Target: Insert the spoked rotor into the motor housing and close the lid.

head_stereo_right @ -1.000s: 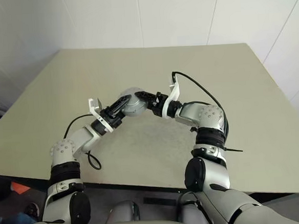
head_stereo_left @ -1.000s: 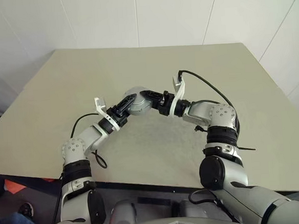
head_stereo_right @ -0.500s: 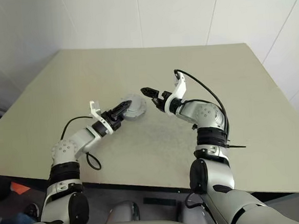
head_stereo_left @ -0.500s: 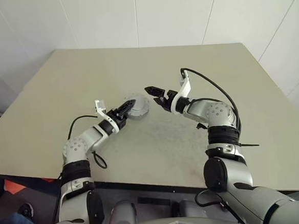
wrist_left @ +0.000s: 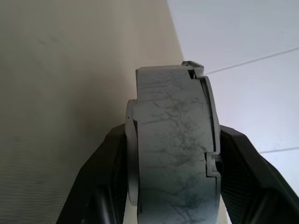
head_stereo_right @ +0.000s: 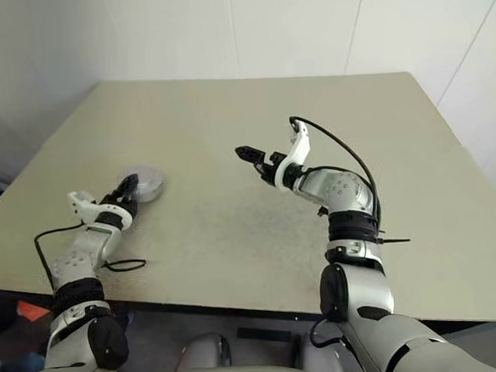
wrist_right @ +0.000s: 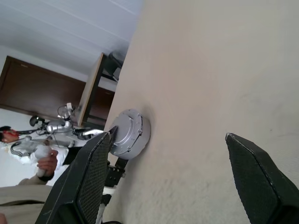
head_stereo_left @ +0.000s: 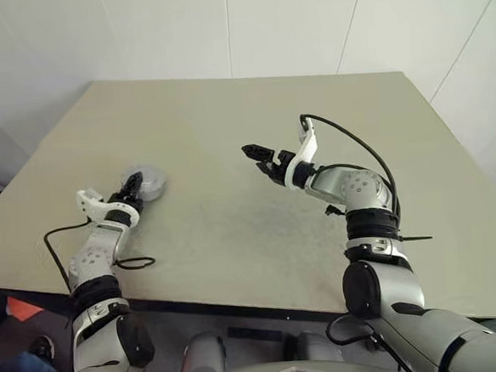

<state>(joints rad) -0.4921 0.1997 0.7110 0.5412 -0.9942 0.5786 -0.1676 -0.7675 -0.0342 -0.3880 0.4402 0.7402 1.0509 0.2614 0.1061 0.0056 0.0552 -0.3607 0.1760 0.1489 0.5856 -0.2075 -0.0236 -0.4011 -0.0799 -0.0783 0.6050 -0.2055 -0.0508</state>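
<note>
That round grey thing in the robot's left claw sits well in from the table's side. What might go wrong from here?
The left gripper pinches the closed motor housing by its flat faces, so it may slip or tip when let go. It sits well in from the table edge and is unlikely to roll off. The open right gripper is too far away to steady it.

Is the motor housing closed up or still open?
Closed: the motor housing shows as one grey lidded disc, no windings or rotor exposed, pinched by its faces in the left gripper.
</note>
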